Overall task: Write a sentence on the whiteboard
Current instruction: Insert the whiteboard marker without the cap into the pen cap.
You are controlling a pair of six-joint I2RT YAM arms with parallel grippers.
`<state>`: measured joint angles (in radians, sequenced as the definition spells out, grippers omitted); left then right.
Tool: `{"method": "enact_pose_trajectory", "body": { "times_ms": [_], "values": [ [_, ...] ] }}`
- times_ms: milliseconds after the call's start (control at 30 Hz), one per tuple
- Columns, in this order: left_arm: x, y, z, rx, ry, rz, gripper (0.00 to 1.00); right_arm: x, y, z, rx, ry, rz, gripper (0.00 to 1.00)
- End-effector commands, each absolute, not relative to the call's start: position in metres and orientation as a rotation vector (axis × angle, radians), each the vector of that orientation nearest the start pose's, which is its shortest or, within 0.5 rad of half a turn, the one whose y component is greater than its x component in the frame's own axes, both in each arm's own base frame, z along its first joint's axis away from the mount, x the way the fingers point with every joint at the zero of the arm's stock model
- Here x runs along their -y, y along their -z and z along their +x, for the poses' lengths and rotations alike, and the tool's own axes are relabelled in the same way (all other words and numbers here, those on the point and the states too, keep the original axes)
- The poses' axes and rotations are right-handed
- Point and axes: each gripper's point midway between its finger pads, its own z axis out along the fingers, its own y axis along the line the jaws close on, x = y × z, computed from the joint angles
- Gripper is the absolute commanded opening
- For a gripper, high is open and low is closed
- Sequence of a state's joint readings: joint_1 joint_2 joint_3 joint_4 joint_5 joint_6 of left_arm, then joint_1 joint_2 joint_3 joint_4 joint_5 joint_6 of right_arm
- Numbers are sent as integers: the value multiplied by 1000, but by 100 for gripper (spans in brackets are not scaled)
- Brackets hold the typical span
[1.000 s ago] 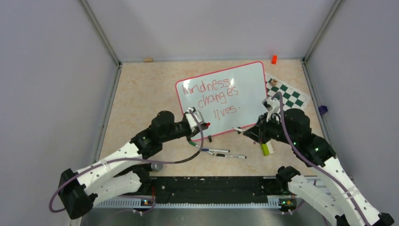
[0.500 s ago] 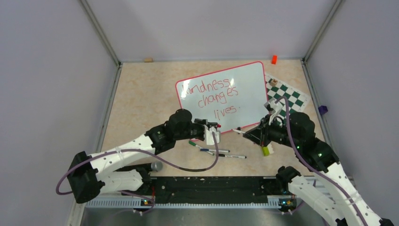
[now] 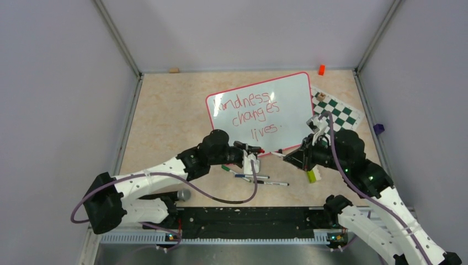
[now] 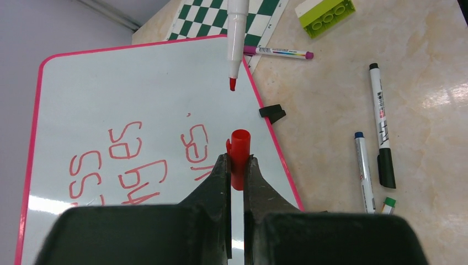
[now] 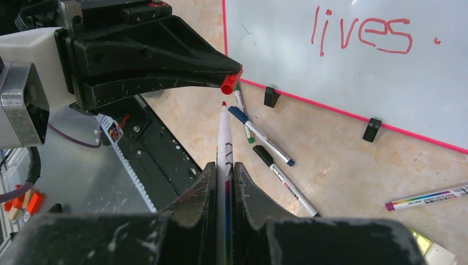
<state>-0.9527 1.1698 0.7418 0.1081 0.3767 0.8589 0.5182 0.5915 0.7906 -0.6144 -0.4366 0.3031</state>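
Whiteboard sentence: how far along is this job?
Done: the sentence reads "Kindness changes lives." in red on the whiteboard. In hand: the left pincer grips the red cap, the right pincer the uncapped marker, tip short of it. Left: capping the marker.

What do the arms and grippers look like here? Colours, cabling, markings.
The left arm and right arm have white shells dotted with holes, black rounded joints and a purple cable looping along each. Small green lights glow on the right one. The left gripper and right gripper are black, with tapered fingers scuffed pale.
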Motion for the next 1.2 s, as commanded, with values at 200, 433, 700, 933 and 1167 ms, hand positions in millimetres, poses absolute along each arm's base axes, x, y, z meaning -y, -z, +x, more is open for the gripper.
{"method": "enact_pose_trajectory", "body": {
  "times_ms": [200,433,700,933,1167],
  "values": [
    [355,-228,197,-901,469,1604,0,-189,-243,155,-1988,-975,-525,0],
    [358,-230,195,-892,481,1609,0,-191,-240,157,-2004,-975,-526,0],
    [361,-229,190,-881,502,1625,0,-192,-239,157,-2009,-980,-529,0],
    [364,-227,189,-884,506,1634,0,-192,-239,156,-2009,-987,-534,0],
    [365,-227,188,-878,507,1641,0,-192,-237,157,-2018,-985,-532,0]
  ]
}}
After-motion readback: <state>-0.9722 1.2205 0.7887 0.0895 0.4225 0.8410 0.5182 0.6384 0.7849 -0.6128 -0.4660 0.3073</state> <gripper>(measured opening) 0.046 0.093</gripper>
